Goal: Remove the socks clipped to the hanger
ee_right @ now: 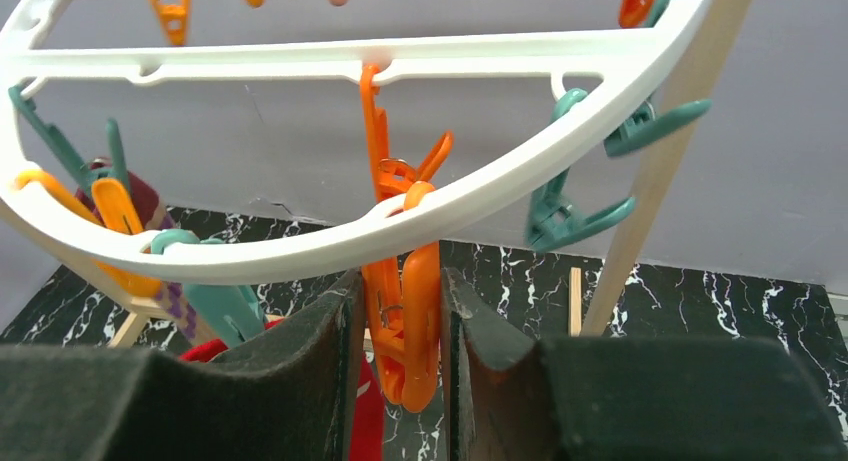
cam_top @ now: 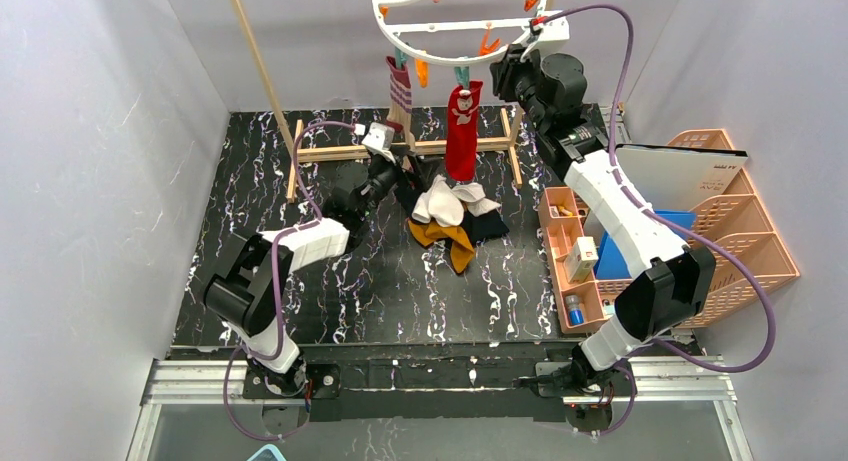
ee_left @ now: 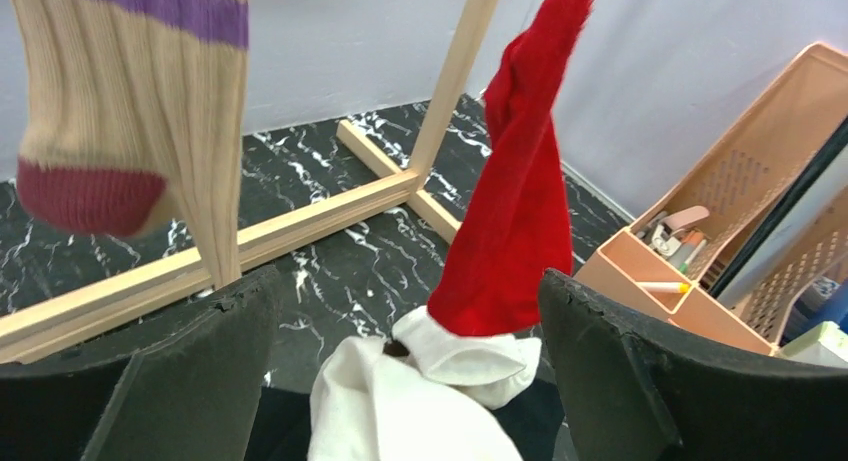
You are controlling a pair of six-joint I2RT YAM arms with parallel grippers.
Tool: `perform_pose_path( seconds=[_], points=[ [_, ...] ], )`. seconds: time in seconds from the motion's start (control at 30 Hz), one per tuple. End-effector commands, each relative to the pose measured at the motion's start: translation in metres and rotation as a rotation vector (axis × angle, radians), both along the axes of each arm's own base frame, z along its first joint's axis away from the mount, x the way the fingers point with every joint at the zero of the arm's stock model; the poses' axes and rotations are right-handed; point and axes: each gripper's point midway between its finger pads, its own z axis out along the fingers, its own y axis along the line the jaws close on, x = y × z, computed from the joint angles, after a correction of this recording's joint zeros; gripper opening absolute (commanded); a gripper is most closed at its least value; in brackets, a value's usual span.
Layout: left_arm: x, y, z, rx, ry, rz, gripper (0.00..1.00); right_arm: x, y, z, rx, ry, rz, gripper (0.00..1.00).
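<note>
Hanger (ee_right: 250, 59) cropped; R end effector (ee_right: 400, 289) clamps orange pin (ee_right: 418, 316), L end effector (ee_left: 405, 296) apart.

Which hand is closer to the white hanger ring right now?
Right. The right hand is up at the hanger, closed on an orange clip dangling from it. The left hand is open, low by the sock pile, well below the hanger.

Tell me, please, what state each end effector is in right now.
Left end effector: open, holding nothing.
Right end effector: closed on an orange clothespin of the hanger.
</note>
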Motion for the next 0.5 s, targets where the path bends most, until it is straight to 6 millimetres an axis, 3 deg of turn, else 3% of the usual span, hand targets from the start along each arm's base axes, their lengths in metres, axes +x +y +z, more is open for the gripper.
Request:
perform_pose_path(
  seconds=[0.0,0.47],
  points=[
    [-0.003,-0.015,0.047,-0.062,-0.110,-0.070,0.95,-0.004,-0.013,0.025,0.059,-0.061,-0.009,0.04],
    [0.004,-0.050,0.056,-0.141,-0.165,-0.189,0.95,0.004,-0.016,0.020,0.072,-0.043,-0.010,0.04]
  ],
)
